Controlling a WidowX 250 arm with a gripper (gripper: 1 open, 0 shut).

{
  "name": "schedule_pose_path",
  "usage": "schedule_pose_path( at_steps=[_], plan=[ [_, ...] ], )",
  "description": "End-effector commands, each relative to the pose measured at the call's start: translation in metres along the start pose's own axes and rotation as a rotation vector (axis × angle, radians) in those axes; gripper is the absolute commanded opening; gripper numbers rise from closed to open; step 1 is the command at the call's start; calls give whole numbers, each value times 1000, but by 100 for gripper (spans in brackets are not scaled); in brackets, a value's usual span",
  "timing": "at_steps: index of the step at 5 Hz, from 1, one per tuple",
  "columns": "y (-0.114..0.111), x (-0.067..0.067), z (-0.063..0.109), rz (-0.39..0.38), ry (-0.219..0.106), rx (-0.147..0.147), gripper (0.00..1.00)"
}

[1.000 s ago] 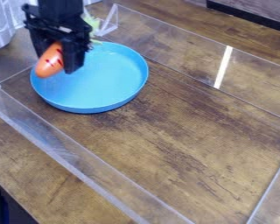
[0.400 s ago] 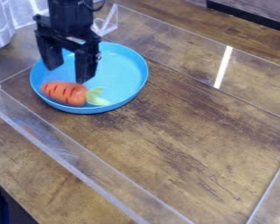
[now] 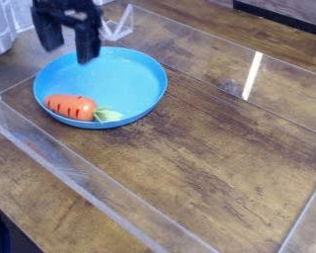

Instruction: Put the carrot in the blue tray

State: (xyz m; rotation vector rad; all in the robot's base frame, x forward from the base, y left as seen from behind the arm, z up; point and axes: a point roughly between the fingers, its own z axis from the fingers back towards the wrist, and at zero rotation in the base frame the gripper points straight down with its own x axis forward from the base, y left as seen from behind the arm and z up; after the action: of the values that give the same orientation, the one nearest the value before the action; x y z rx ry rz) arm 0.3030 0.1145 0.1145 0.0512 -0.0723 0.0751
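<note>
The carrot (image 3: 74, 107) lies on its side inside the blue tray (image 3: 134, 84), near the tray's front-left rim, with its green top (image 3: 108, 116) pointing right. The round tray sits on the wooden table at the upper left. My gripper (image 3: 67, 42) hangs above the tray's back-left edge, well clear of the carrot. Its two black fingers (image 3: 86, 44) stand apart and open, with nothing between them.
A wooden tabletop (image 3: 213, 158) stretches to the right and front of the tray. A clear barrier edge (image 3: 68, 163) runs along the front left. White and pale objects (image 3: 0, 30) stand at the far left behind the gripper.
The gripper let go of the carrot, which dropped into the tray and now rests there. The gripper has since risen up and away with its fingers open.
</note>
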Motion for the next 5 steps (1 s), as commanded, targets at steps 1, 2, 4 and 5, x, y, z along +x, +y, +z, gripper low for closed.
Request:
schedule_pose_path(
  at_steps=[1, 2, 4, 5],
  plan=[
    [15, 6, 18, -1, -43, 8, 100],
    [19, 7, 12, -23, -39, 10, 100],
    [21, 12, 3, -62, -27, 16, 100],
    [22, 14, -1, -72, -21, 17, 100]
  ],
)
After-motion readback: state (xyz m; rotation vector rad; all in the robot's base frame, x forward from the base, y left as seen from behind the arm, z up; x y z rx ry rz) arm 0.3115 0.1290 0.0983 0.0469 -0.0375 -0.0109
